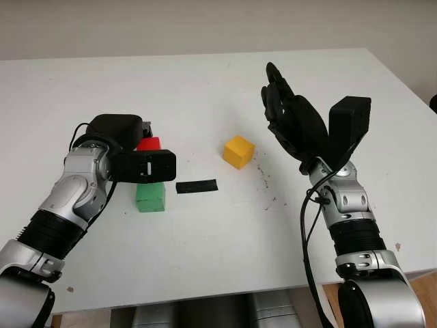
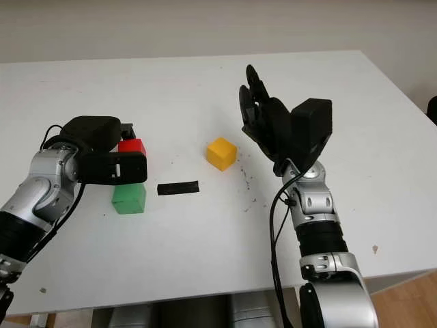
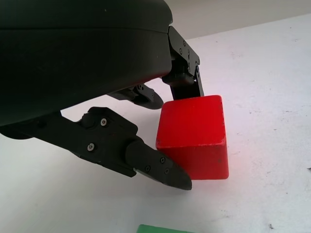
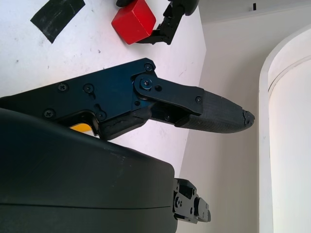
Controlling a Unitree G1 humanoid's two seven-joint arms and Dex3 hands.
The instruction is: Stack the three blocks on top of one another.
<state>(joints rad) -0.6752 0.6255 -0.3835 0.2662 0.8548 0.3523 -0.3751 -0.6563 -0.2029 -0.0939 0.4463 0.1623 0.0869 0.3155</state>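
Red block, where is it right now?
The red block is in the left hand, just behind the green block, left of the black tape strip.

— What carried everything?

— A white table (image 1: 205, 82), its top marked with small dark specks near the middle.

— And what lay directly on it?

— A green block (image 1: 150, 197) sat toward the left side. Just to its right lay a flat strip of black tape (image 1: 196, 186). A yellow block (image 1: 238, 151) stood near the middle, well apart from the green one, turned so one corner faced the front edge.

— Was the red block (image 3: 194, 136) on the table too?

— It was just behind the green one, in the left hand, but whether it touched the tabletop could not be told.
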